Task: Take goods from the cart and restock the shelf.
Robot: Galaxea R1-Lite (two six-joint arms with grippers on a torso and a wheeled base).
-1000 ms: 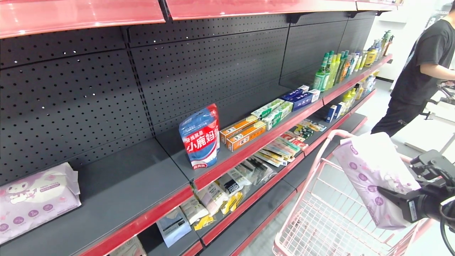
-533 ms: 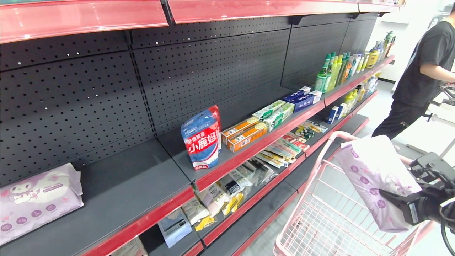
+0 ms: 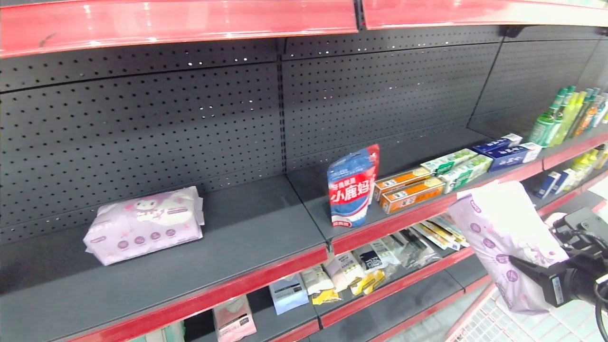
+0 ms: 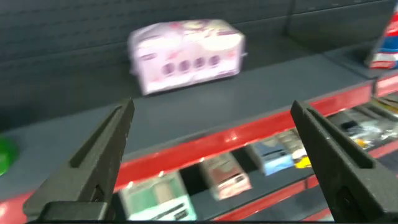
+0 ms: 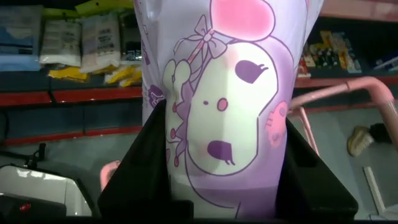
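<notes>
The black shelf (image 3: 247, 237) with its red front lip carries the blue-and-red pouch (image 3: 352, 186), which stands upright near the lip and serves here as the marker. Well to the right of the pouch and lower, a corner of the pink wire cart (image 3: 479, 325) shows. Above the cart, to the right of the pouch and in front of the shelf's lip, the held tissue pack (image 3: 503, 237) stands on end in the air, clamped by the right gripper (image 5: 221, 155), whose two black fingers (image 5: 146, 155) press against its sides. Well to the left of the pouch, a matching shelved tissue pack (image 3: 145, 224) lies flat on the same board, towards the pegboard back. The left gripper (image 4: 211, 143) hangs in front of the lip, left of the pouch, spread wide with nothing between its fingers. Just right of the pouch lie two orange boxes (image 3: 406, 187), then green-and-white boxes (image 3: 458, 166). Below the pouch, small packets (image 3: 332, 280) sit on the lower board
</notes>
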